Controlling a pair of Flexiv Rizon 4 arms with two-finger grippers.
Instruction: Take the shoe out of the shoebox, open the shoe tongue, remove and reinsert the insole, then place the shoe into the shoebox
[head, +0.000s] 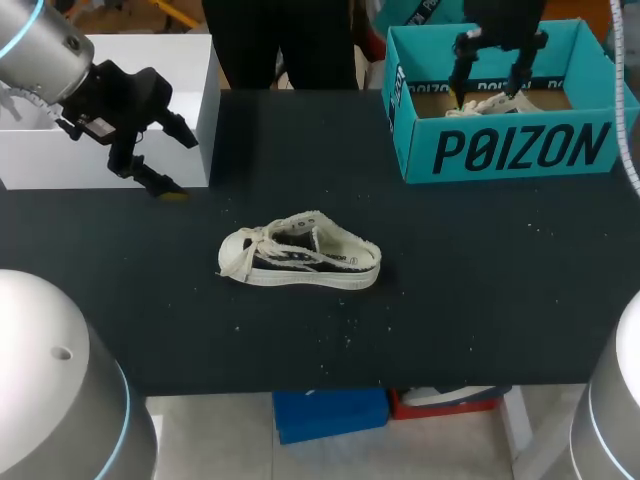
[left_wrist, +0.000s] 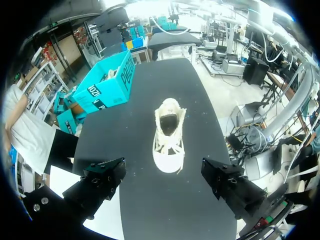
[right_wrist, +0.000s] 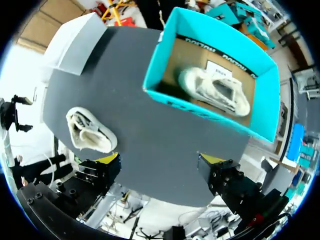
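Over the shoebox (head: 520, 148), the right tool (right_wrist: 159, 161) hangs wide open, empty.

the tabletop (head: 480, 260) is viewed from above and behind in the head view. the left wrist view is aimed along its length from well above, the right wrist view downward from high over the box (head: 520, 150). the shoe (head: 300, 262) on the tabletop and the box are shared by all three.

Bare black table (head: 480, 290) lay on every side of the shoe (head: 298, 253), so a claw could come at it from above or from any flank. The white box (head: 190, 70) walled off the far left, just beside my left gripper (head: 178, 160). The shoebox (head: 520, 148) fenced in the second shoe (head: 495, 103). Only its open top gave passage, where my right gripper (head: 487, 92) hung with fingers spread.
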